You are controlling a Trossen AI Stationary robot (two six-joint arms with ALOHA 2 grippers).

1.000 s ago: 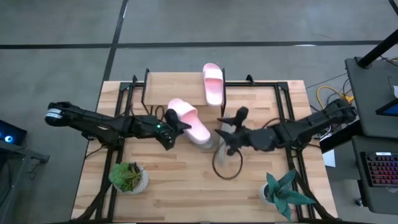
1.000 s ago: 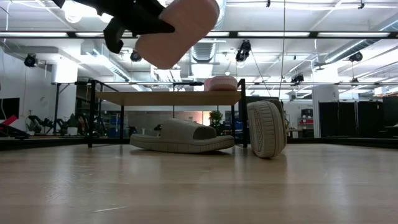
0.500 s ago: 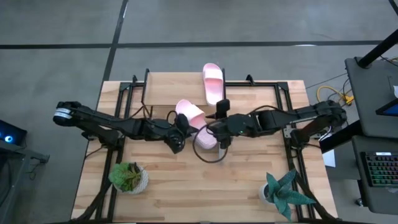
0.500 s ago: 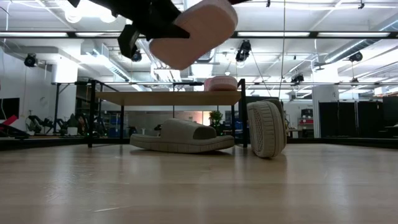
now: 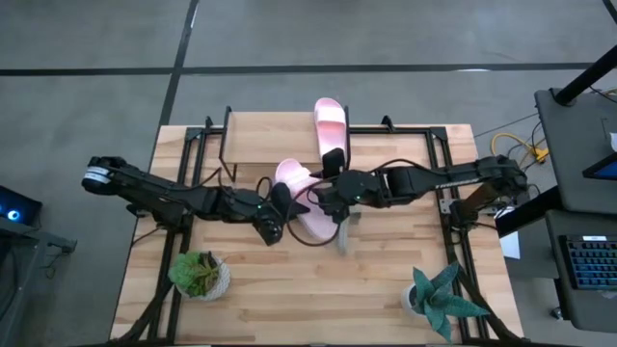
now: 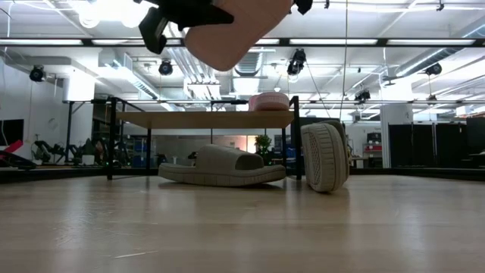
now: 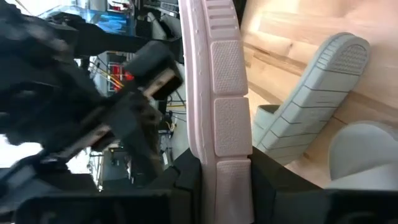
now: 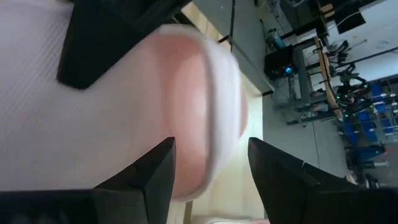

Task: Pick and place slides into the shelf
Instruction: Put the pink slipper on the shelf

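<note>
— Slides first: where are all four?

— One pink slide (image 5: 331, 128) lies on top of the shelf (image 5: 260, 135), toward its right end, at the bench's far edge. The other pink slide (image 5: 302, 198) is up in the air above the middle of the bench (image 5: 241, 289), just in front of the shelf. In the low view a grey slide (image 6: 221, 167) lies flat under the shelf and a second grey slide (image 6: 324, 156) stands on its edge beside the shelf's right leg.

— Who has the raised pink one?

— The left gripper (image 5: 277, 200) — its fingers are clamped on the slide's edge, as its wrist view shows with the ribbed sole squeezed between them. The right gripper (image 5: 326, 193) has reached in from the other side and sits against the same slide; its fingers (image 8: 280, 180) stand parted with the slide's rounded end between them, and I cannot tell whether they press on it.

— Anything else on the bench?

— A potted plant (image 5: 200, 275) near the front left corner and a spiky plant (image 5: 442, 297) near the front right.
</note>
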